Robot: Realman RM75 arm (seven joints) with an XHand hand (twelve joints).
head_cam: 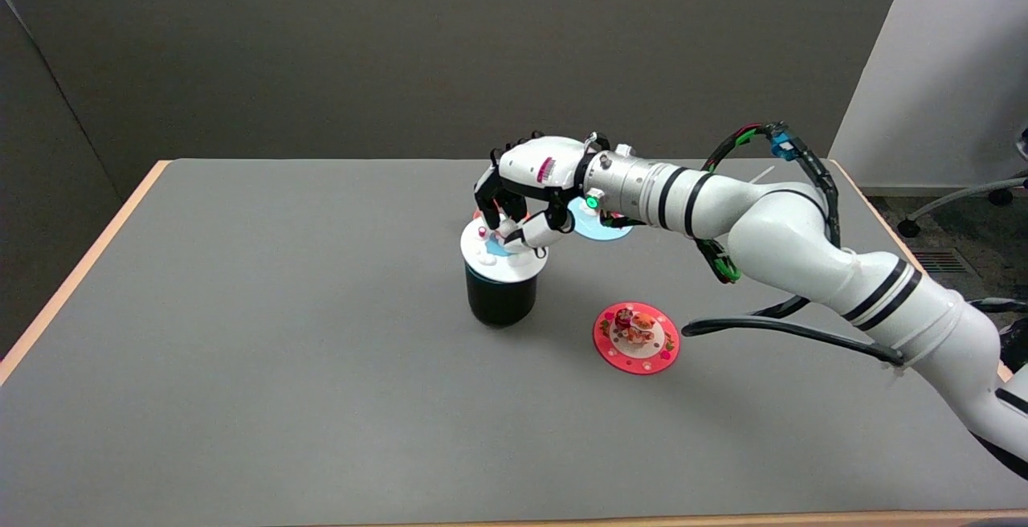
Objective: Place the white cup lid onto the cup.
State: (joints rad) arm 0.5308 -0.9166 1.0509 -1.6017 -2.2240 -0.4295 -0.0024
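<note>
The grey table carries everything. The robot hand reaches in from the right, fingers curled down over the round white cup lid, pinching its top knob, likely to seat it. The lid sits on the black cylindrical cup. A red decorated lid and a light-blue lid lie aside, unused.

The right hand holds the white lid atop the black cup (fingers pinching its knob).

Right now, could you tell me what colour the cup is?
Black, under the white lid; the cup shows in the head view.
</note>
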